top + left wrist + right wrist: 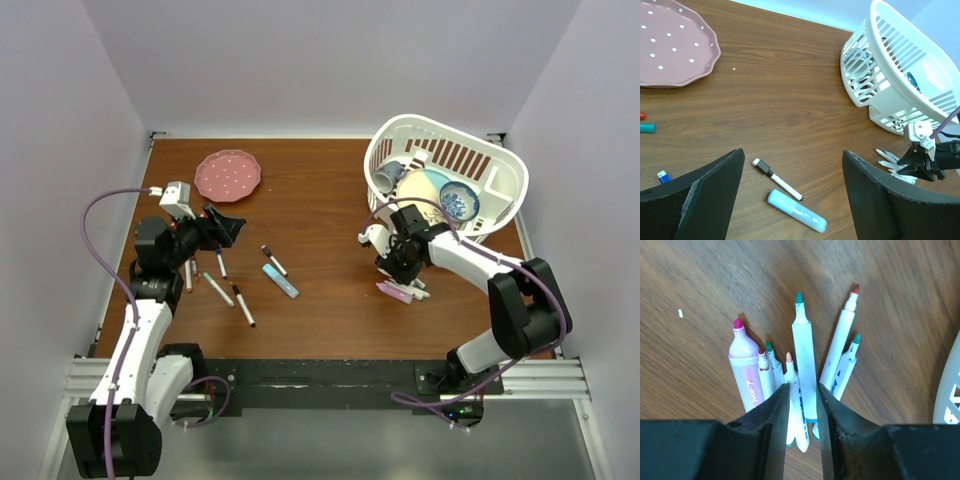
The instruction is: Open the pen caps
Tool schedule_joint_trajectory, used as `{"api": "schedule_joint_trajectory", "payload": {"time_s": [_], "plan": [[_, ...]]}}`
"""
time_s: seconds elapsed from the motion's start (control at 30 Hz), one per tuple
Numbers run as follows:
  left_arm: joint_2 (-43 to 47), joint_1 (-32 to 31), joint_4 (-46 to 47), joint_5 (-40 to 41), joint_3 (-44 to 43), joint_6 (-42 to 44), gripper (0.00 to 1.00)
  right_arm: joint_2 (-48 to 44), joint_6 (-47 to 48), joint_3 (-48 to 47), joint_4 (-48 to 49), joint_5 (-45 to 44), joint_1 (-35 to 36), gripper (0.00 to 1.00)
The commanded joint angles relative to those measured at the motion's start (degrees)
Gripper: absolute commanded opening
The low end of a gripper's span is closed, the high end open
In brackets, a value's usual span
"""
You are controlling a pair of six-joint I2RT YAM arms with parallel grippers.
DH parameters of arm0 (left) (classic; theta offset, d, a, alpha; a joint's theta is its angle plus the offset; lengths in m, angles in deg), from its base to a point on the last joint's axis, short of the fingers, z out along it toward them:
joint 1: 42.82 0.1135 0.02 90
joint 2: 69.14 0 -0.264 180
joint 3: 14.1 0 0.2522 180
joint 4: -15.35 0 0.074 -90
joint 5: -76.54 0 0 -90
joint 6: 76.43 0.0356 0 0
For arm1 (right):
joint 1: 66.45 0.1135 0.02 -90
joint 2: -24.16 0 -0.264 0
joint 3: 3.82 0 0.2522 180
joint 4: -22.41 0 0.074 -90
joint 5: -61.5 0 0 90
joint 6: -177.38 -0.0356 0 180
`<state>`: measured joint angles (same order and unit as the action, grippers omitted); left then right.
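Right gripper point(803, 390) has its jaws nearly together around an uncapped teal-tip marker point(803, 345); can't tell if it's actually pinching. That marker lies in a bunch of uncapped pens, with a pink highlighter point(744, 371) at one side, near the white basket point(500, 165). Left gripper point(793, 152) is wide open and holding nothing, with a black-capped marker point(777, 179) and a blue highlighter point(797, 217) just ahead of it. A loose red cap point(641, 115), teal cap point(647, 128) and a blue-capped marker point(663, 176) sit near the pink plate point(675, 45).

We see a pink dotted plate point(228, 175) on the wooden surface point(320, 195), well apart from a white basket point(440, 123) holding bowls point(459, 201).
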<state>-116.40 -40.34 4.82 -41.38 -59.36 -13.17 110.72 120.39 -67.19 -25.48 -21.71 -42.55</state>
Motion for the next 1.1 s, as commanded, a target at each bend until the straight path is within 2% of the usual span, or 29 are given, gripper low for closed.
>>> {"api": "schedule_joint_trajectory", "payload": {"time_s": [0.0, 0.13, 0.27, 0.37, 0.43, 0.63, 0.8, 1.07], "plan": [[0.9, -0.1, 0.6, 0.4, -1.2, 1.3, 0.84, -2.4, 2.5, -4.1, -2.4, 1.1, 0.0, 0.33], [0.9, -0.2, 0.0, 0.8, -1.4, 1.3, 0.84, -3.3, 5.8, -9.4, -6.5, 7.3, 1.5, 0.38], [1.7, -0.1, -0.4, 2.1, -1.4, 1.2, 0.84, -1.4, 7.2, -15.5, -8.8, 16.2, 9.3, 0.44], [2.1, -0.2, -1.1, 3.5, -1.5, 1.3, 0.84, 3.6, 2.9, -19.9, -5.3, 19.8, 15.2, 0.46], [2.4, -0.1, -1.7, 5.3, -1.8, 1.4, 0.84, 7.1, -3.8, -23.2, -3.1, 20.5, 17.4, 0.48], [5.0, -0.1, -6.3, 15.0, -2.5, 0.8, 0.85, 23.4, -20.9, -41.1, 0.6, 15.8, 22.9, 0.53], [7.5, -0.1, -7.5, 21.1, -1.0, -1.4, 0.85, 32.4, -28.0, -48.6, 0.1, 9.5, 25.3, 0.54], [7.4, -0.2, -0.1, 16.5, 5.8, -7.8, 0.84, 38.8, -29.1, -53.7, -1.6, 2.4, 27.9, 0.54]]}}
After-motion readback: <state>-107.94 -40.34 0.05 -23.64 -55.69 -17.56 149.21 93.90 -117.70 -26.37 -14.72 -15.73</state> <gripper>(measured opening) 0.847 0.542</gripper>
